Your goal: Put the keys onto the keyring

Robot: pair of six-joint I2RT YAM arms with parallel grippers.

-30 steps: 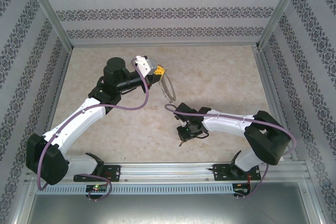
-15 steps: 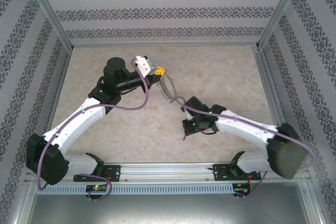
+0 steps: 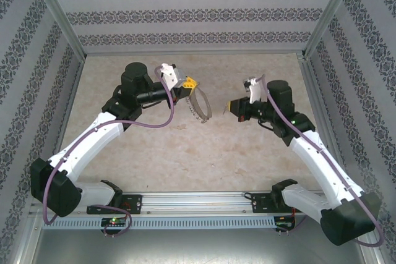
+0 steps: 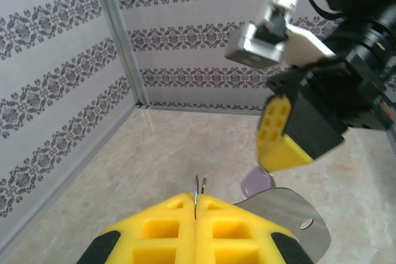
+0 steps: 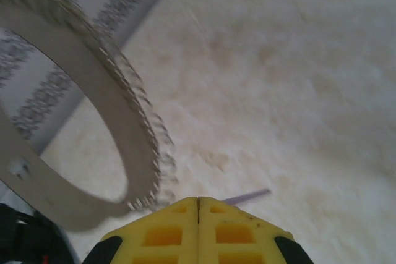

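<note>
My left gripper (image 3: 190, 84) is raised over the middle of the table and shut on the keyring (image 3: 202, 110), a grey hoop fringed with silvery bits that hangs to its right. In the left wrist view the yellow pads (image 4: 154, 233) pinch thin wire loops of the keyring (image 4: 288, 209). My right gripper (image 3: 232, 108) faces the ring from the right, a short gap away, shut on the key. The key's lilac tag (image 4: 257, 182) hangs under the right gripper (image 4: 267, 165). From the right gripper (image 5: 198, 202) the tag (image 5: 247, 196) sticks out edge-on, with the blurred keyring (image 5: 105, 85) close at left.
The beige table (image 3: 266, 159) is closed in by patterned walls on three sides, with metal posts (image 3: 74, 47) at the corners. A metal rail (image 3: 198, 202) carrying both arm bases runs along the near edge.
The right arm rose from low near the front of the table and swung up and right, carrying the key level with the ring. The left arm and ring barely moved.
</note>
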